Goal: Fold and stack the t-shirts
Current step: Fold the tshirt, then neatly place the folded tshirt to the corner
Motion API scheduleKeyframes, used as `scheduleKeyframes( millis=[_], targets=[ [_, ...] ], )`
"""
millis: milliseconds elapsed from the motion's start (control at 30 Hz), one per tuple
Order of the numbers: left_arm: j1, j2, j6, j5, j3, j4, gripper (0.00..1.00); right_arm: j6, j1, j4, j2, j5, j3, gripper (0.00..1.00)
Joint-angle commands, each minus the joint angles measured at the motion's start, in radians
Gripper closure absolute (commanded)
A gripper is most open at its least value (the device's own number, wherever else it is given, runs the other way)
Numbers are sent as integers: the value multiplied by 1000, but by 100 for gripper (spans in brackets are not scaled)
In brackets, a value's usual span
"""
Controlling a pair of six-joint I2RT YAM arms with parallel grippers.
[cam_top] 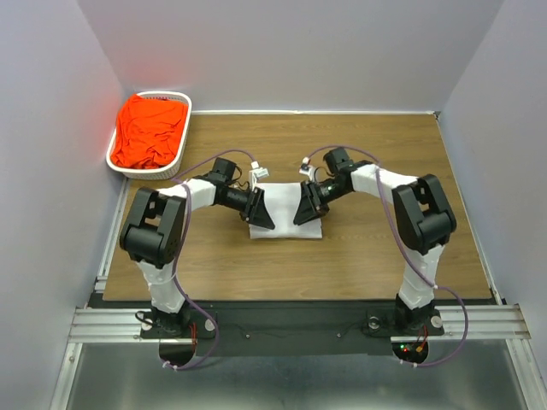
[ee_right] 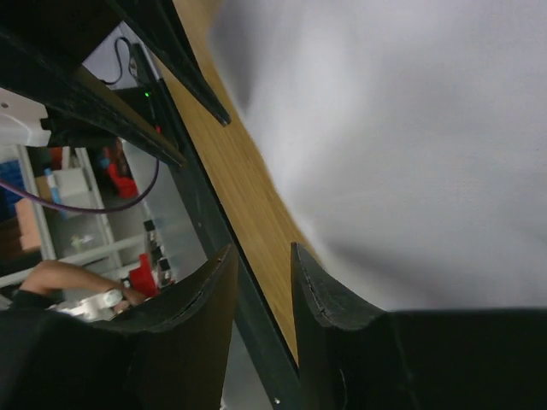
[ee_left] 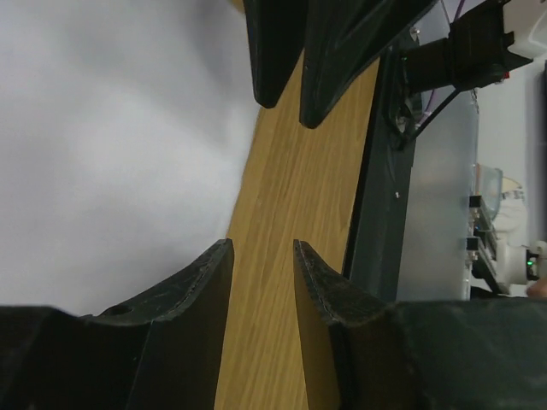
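Top external view: finds the white t-shirt (cam_top: 286, 224) folded into a small rectangle at the middle of the wooden table (cam_top: 385, 162), lying flat on the wood. Puts the left gripper (cam_top: 263, 215) at the shirt's 9 o'clock edge and the right gripper (cam_top: 305, 211) at its 3 o'clock edge, tips pointing toward each other, near but apart, hiding part of the cloth. Cannot tell from here whether either tip touches the fabric. Places the orange-red t-shirt (cam_top: 149, 130) crumpled inside a white slotted basket (cam_top: 144, 172) at the table's 10 o'clock corner, well apart from both arms. Shows grey walls on three sides and a metal rail (cam_top: 291, 323) along the 6 o'clock edge, carrying the two bases.

Left wrist view: shows own fingers (ee_left: 192, 295) standing apart with a narrow gap, bare wood in that gap, nothing gripped. Has white cloth filling the 9 o'clock half, just beside one finger, and the other gripper's dark fingertips hanging in at 12 o'clock.

Right wrist view: shows own fingers (ee_right: 329, 295) likewise parted and holding nothing, the gap over wood and the table's dark edge. Has white cloth spreading from 12 to 4 o'clock, the left gripper's dark finger reaching in at 11 o'clock, and a person's forearm (ee_right: 51, 278) beyond the table at 8 o'clock.
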Motion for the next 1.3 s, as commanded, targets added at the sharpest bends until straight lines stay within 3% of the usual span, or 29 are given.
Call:
scheduleKeyframes(
  millis=[0, 233, 367, 533, 600, 700, 867, 967, 1267],
  targets=[
    [21, 106, 41, 28, -19, -77, 55, -1, 11, 15, 117, -43, -28, 63],
    [100, 218, 125, -27, 37, -169, 51, -10, -73, 25, 165, 147, -67, 65],
    [104, 125, 237, -10, 116, -266, 47, -10, -137, 21, 121, 253, -103, 66],
    [107, -33, 340, -43, 199, -385, 45, -47, -160, 7, -14, 253, -120, 65],
    [114, -97, 288, -81, 189, -350, 45, -51, -162, 1, -72, 259, -99, 60],
    [122, -260, 153, -217, 115, -130, 42, -53, -148, -7, -189, 322, -41, 48],
    [122, -453, 24, -476, 50, 12, 34, -96, -10, -4, -268, 676, 25, 42],
    [122, -475, -1, -512, 67, 7, 34, -117, 112, 1, -236, 875, 51, 43],
    [122, -501, -1, -556, 86, -27, 34, -140, 306, 88, -51, 1133, 78, 41]
  ],
)
